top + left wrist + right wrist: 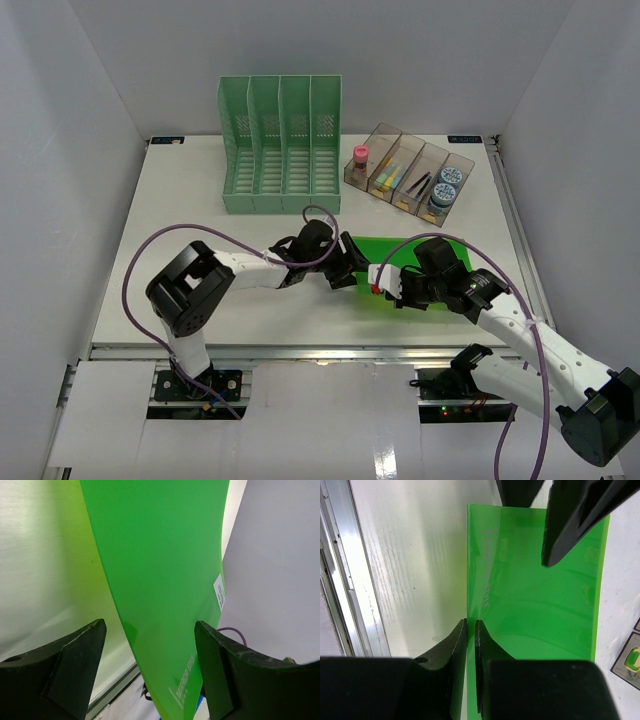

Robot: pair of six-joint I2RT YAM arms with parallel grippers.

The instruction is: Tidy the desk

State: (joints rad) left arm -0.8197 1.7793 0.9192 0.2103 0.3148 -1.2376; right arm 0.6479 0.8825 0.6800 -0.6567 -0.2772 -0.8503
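Observation:
A bright green plastic folder (405, 262) is at the front right of the white desk (180, 200), its near-left edge lifted. My right gripper (384, 287) is shut on that edge; in the right wrist view the jaws (471, 630) pinch the sheet (535, 595) edge-on. My left gripper (346, 266) is open at the folder's left end. In the left wrist view the folder (160, 570) stands between the spread fingers (75, 665), with a gap on each side. The left fingers also show in the right wrist view (570, 525).
A green slotted file rack (280, 145) stands at the back centre. A clear compartment tray (452, 170) with a pink bottle, pens, clips and tape rolls sits at the back right. The desk's metal rail (340, 580) runs along the near edge.

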